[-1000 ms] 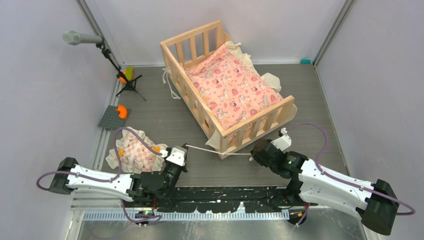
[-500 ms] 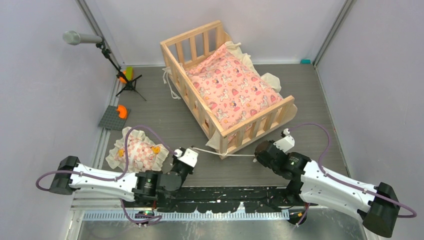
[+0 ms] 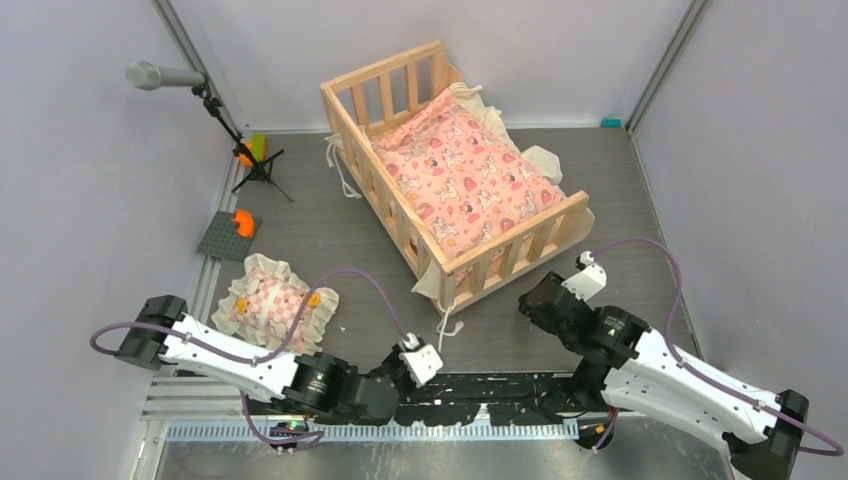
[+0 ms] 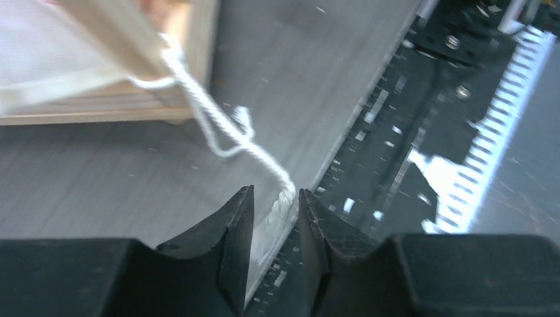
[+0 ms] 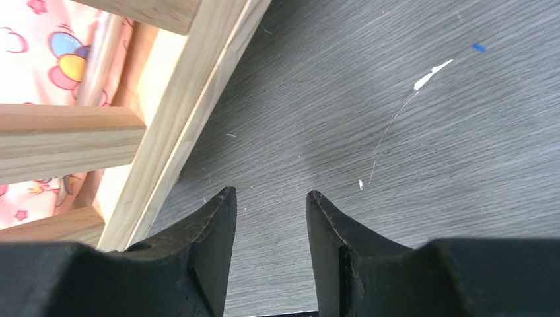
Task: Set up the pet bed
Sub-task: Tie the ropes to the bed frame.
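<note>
Lying in pet bed, pink cushion

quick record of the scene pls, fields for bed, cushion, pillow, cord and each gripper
pet bed: slatted wooden frame, upright, set at an angle on the table
cushion: pink printed, lying inside the bed
pillow: small, frilled, on the table left of the bed, outside it
cord: white, runs slack from the bed's near corner onto the table
left gripper: jaws slightly apart, cord end between the tips
right gripper: open, empty, beside the bed's near end
</note>
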You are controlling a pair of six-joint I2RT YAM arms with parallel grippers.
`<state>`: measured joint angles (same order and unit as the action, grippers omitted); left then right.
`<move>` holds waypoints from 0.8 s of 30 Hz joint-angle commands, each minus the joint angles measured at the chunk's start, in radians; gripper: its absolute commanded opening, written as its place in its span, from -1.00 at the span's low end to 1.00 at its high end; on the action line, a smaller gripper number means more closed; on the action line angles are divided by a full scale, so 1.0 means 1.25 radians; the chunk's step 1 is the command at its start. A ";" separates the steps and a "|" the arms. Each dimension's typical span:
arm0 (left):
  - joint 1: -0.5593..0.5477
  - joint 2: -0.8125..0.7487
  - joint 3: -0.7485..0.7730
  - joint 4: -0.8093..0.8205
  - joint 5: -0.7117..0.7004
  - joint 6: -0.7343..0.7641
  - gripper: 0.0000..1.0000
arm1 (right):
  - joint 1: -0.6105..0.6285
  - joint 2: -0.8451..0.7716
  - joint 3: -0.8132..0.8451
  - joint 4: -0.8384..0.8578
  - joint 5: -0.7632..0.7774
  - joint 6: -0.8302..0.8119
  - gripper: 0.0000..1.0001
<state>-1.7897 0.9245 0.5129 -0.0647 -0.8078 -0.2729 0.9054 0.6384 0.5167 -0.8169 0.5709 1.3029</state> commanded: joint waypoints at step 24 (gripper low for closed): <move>0.175 0.012 0.473 -0.238 -0.145 -0.108 0.88 | -0.004 0.088 0.645 -0.324 0.208 -0.311 -0.01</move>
<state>-1.7336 0.9123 0.9684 -0.2409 -0.9916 -0.3351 0.9012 0.6506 1.1828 -1.1469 0.7418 1.0241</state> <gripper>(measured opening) 0.945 0.494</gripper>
